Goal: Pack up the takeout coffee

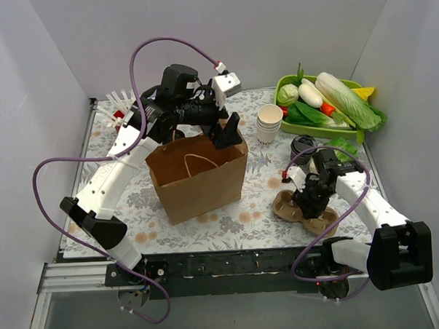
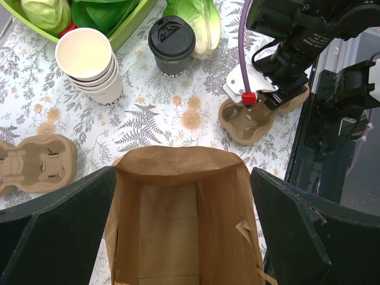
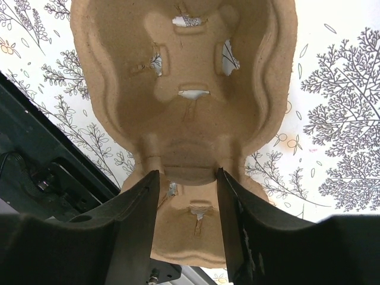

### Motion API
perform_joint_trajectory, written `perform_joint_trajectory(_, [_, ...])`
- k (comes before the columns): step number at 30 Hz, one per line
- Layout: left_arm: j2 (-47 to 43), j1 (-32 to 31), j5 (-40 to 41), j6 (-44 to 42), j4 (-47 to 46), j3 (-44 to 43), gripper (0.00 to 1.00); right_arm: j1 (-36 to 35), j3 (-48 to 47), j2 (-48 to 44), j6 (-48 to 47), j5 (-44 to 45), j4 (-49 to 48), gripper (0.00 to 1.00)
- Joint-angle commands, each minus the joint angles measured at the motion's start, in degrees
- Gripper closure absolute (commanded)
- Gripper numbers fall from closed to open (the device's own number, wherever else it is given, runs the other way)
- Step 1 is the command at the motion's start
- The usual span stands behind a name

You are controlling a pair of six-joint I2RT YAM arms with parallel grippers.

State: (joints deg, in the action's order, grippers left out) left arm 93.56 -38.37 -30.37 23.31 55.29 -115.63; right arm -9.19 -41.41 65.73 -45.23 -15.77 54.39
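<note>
Carrier [image 3: 190,89] rough matt moulded pulp, bag [image 2: 178,219] matt creased brown paper, lid [image 2: 171,37] smooth black plastic, slight sheen, cups [image 2: 89,59] white paper, bench [image 2: 148,119] cover matt, printed.

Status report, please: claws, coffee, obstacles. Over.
Left claw open above bag mouth. Right claw part open astride pulp carrier waist. Lidded coffee cup on table, not in carrier. No obstacle seen.

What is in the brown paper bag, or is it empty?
Empty, as far as shown. The bag stands upright with its mouth open, and the left wrist view looks down onto bare paper inside.
</note>
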Motion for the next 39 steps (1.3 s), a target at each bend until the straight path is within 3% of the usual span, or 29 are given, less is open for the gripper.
perform_joint_trajectory(1, [-1.36,0.31,0.66,-0.81,0.26,-0.12,0.02,-1.18,0.54,0.45,-0.47,-0.23,-1.04,0.5])
perform_joint_trajectory(10, [-1.8,0.58,0.75,-1.07,0.35,0.32,0.02,-2.76,1.07,0.45,-0.38,0.48,-1.57,0.46])
perform_joint_trajectory(16, [-1.98,0.66,1.1,-1.34,0.52,0.5,0.02,-3.55,1.94,0.53,-0.12,1.44,-2.89,0.51])
perform_joint_trajectory(27, [-2.59,1.19,1.37,-1.78,0.7,1.02,0.02,-5.05,2.38,1.24,0.23,2.32,-3.59,0.46])
perform_joint_trajectory(33, [-3.03,1.45,1.37,-1.87,0.79,1.55,0.02,-5.22,0.98,0.89,1.11,3.72,-2.28,0.59])
perform_joint_trajectory(39, [-3.12,2.25,2.15,-1.25,0.09,1.64,0.02,-5.22,-8.23,-2.79,0.23,4.79,5.18,0.62])
